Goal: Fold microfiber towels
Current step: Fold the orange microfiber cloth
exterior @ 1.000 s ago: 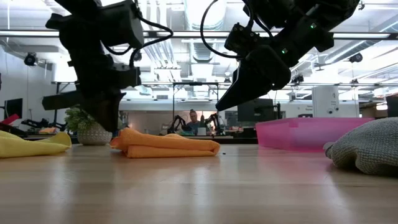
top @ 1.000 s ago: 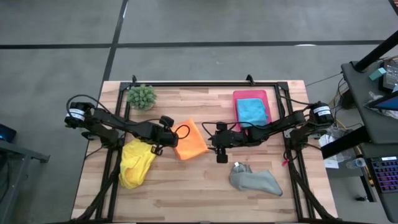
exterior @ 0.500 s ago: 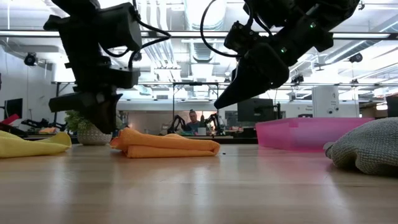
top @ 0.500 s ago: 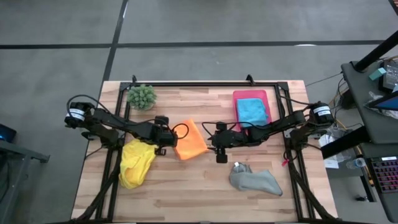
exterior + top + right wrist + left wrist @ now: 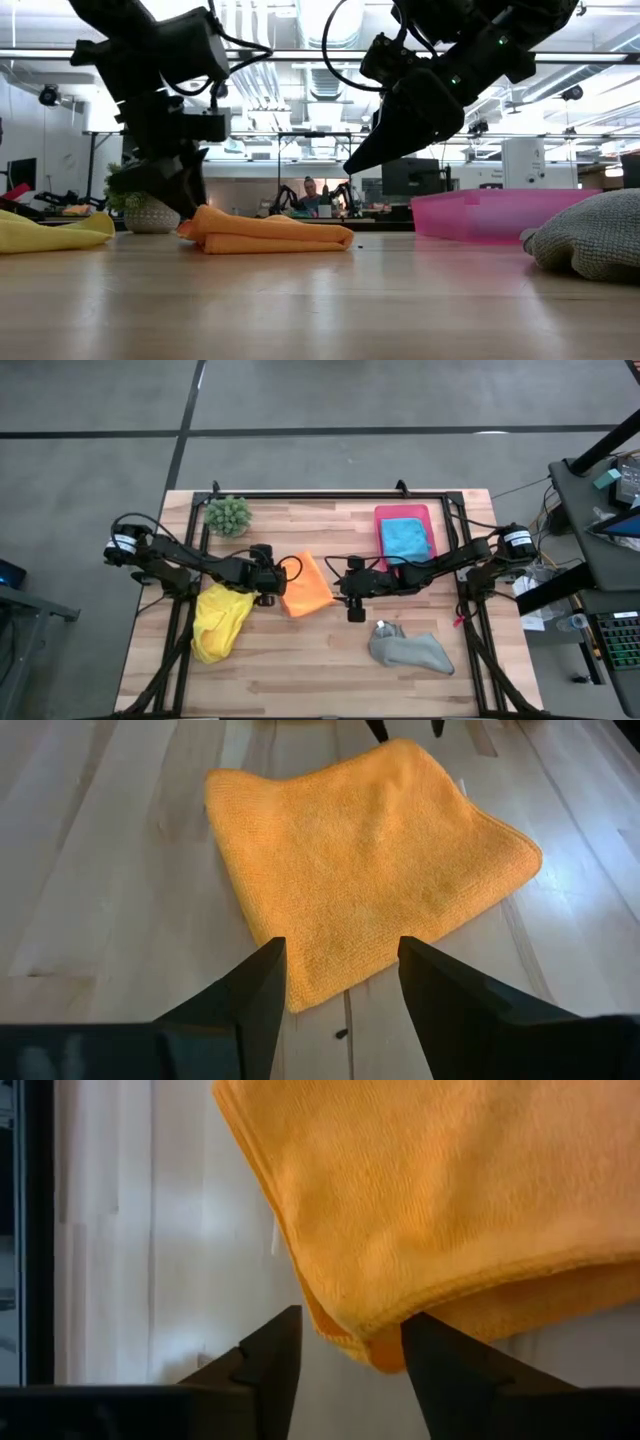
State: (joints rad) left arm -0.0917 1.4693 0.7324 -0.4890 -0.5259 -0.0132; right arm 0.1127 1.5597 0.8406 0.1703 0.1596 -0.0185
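The folded orange towel [image 5: 308, 585] lies flat at mid-table, several layers thick in the low view [image 5: 270, 232]. My left gripper [image 5: 345, 1380] is open at its left side, low over the table, a finger on either side of the towel's folded corner [image 5: 365, 1348]. My right gripper [image 5: 340, 1010] hangs open in the air [image 5: 352, 168] to the towel's right, pointing at it. A crumpled yellow towel [image 5: 220, 622] lies at the near left and a bunched grey towel [image 5: 410, 650] at the near right. A blue towel [image 5: 405, 540] lies on the pink tray [image 5: 384, 513]. My left gripper stands open about the orange towel's folded corner [image 5: 365, 1348], slanting down from the table's left. Whether either finger [image 5: 440, 1370] touches the cloth, I cannot tell. The towel lies flat on the table.
A spiky green plant [image 5: 228, 515] stands at the far left. The black frame rail [image 5: 330, 494] runs along the far edge. Bare wood [image 5: 310, 660] shows between the yellow and grey towels.
My left gripper has rolled at the wrist and opened, staying beside the orange towel's left corner. The towel lies where it was. My right arm has kept still.
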